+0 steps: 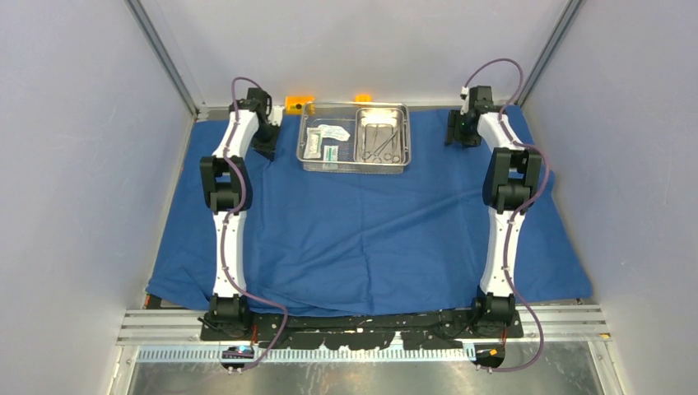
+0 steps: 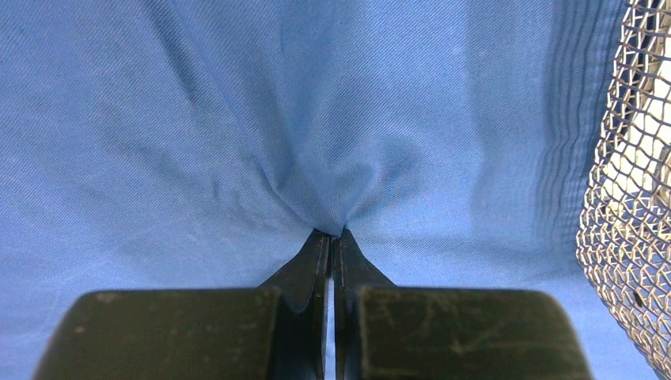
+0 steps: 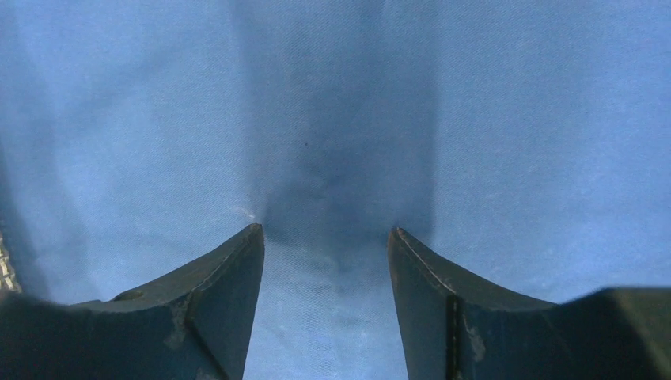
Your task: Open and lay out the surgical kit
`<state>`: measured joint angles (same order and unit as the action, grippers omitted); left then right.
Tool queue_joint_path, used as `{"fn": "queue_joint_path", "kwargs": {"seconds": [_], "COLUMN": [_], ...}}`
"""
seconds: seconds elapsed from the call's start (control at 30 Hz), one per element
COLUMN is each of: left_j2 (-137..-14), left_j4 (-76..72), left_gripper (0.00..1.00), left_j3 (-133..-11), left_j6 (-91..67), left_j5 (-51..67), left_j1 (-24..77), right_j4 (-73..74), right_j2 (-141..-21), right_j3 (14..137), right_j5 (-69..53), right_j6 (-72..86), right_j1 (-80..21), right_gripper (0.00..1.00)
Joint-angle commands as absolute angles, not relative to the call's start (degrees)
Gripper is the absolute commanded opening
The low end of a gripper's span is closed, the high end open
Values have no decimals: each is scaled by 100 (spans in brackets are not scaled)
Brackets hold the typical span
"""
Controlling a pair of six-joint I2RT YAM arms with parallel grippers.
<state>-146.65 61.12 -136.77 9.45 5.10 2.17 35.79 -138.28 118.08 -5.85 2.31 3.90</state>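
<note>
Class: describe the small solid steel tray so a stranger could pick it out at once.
A blue cloth lies spread out; near its far edge sits a steel mesh basket. The tray fills the basket's right half. Unlike the white packets left of it, it is solid steel and holds thin instruments.

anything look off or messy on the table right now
Nothing spilled or damaged. The only irregularity: the blue cloth puckers into a tight fold where the shut left gripper pinches it, beside the mesh basket. Its near edge also lies wavy.
</note>
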Motion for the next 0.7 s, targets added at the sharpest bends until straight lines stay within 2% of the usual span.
{"fn": "queue_joint_path", "kwargs": {"seconds": [0.0, 0.23, 0.43, 0.67], "left_j2": [-14842, -14943, -15208, -15539], "left_j4": [6109, 6102, 6237, 6137], "left_gripper": [0, 0, 0, 0], "left_j3": [-13430, -13517, -13890, -14404], "left_j6": [1030, 1178, 1371, 1521], "left_j5": [404, 188, 53, -413], "left_j1": [167, 160, 152, 155], "right_j4": [3654, 3596, 3572, 3603], "right_j2": [-14069, -14089, -14056, -14074], "right_j3": [11861, 11638, 11681, 11813], "right_j5": [-18, 194, 161, 349], "right_j6": [29, -149, -123, -130], "right_j1": [295, 282, 281, 289], "right_gripper": [59, 33, 1, 0]}}
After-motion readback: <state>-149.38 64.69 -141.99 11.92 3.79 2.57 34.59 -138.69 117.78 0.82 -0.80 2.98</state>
